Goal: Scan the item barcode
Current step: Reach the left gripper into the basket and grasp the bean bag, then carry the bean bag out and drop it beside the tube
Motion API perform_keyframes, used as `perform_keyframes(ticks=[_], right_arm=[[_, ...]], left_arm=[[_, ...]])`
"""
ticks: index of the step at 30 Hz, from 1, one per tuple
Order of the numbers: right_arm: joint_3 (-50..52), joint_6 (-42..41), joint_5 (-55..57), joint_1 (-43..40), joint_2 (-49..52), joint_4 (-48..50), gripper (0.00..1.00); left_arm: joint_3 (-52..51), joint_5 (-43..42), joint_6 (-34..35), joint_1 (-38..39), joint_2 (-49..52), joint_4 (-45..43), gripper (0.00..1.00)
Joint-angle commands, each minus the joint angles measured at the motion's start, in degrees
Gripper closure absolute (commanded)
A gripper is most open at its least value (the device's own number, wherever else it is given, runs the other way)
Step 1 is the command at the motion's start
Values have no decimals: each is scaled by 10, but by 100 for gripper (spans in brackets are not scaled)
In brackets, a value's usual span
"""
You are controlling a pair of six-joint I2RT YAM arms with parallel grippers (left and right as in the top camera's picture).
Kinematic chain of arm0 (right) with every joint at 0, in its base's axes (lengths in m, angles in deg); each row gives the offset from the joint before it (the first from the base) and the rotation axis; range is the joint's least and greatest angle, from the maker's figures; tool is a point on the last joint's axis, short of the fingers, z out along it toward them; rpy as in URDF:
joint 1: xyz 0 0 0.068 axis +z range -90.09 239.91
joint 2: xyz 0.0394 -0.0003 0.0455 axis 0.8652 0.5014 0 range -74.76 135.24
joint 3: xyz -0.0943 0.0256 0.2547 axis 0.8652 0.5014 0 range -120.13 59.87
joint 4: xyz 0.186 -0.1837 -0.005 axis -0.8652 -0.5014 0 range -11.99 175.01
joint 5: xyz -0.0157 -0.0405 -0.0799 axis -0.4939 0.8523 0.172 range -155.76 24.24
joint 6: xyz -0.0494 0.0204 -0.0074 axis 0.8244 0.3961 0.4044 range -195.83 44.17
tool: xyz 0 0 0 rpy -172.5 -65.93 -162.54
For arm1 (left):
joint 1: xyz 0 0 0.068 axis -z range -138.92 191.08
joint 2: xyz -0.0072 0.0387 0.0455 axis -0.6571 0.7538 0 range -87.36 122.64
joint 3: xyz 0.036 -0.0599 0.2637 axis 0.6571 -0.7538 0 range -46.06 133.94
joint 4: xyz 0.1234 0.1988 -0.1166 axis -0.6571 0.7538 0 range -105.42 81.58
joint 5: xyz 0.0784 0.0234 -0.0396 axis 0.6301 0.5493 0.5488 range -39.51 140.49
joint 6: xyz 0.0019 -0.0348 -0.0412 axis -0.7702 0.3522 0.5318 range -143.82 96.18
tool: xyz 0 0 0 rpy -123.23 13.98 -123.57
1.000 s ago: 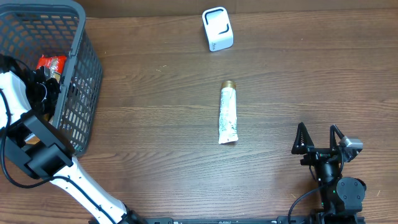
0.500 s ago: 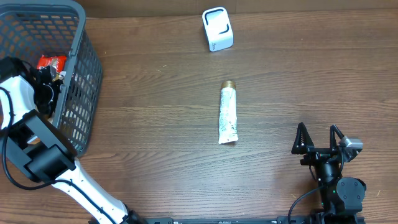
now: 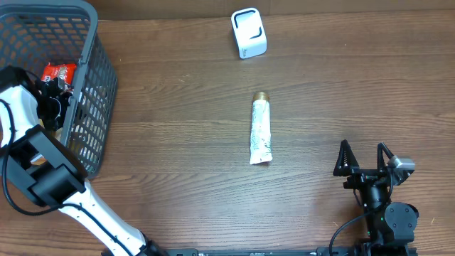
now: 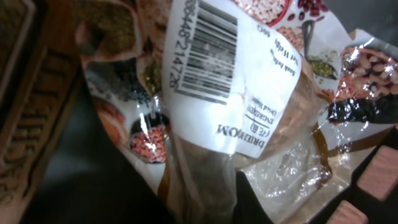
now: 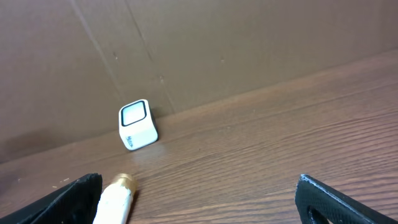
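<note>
One bean packet (image 4: 249, 124), barcode (image 4: 202, 53) showing, lay in the grey basket (image 3: 92, 107), where the left jaws had just gone from wide to clenched on its plastic. That readied it for the white scanner (image 3: 249, 33) across the worktop (image 3: 178, 156); the right jaws stayed released.

Seen from above, the light is bright and even. The tube (image 3: 261, 129) lies sharp with only a thin, soft shadow, and the wood grain around it reads clearly. Far left of the tube, the inside of the basket (image 3: 92, 50) is dimmer. The left wrist view is too close and soft; glare streaks the packet (image 4: 249, 93) wrap, and its lower left goes black. The right wrist view is dimmer and brownish. There the tube blurs at the bottom edge, and the right fingers (image 5: 71, 198) on either side of it are dark, unfocused shapes.
</note>
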Motion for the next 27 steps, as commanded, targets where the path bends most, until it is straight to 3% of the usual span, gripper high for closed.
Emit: perform_keyframes(ticks=[1, 8, 13, 19, 27], right_arm=[[6, 2, 3, 3, -5, 4, 0], [6, 2, 3, 3, -5, 4, 0], [6, 2, 3, 3, -5, 4, 0], [6, 2, 3, 3, -5, 4, 0], [6, 2, 3, 3, -5, 4, 0]], left_arm=[[118, 8, 17, 9, 24, 81, 96], [387, -10, 17, 10, -4, 219, 96], [493, -45, 22, 10, -57, 257, 96], [518, -70, 45, 18, -137, 284, 96], [487, -82, 44, 107, -144, 342, 96]])
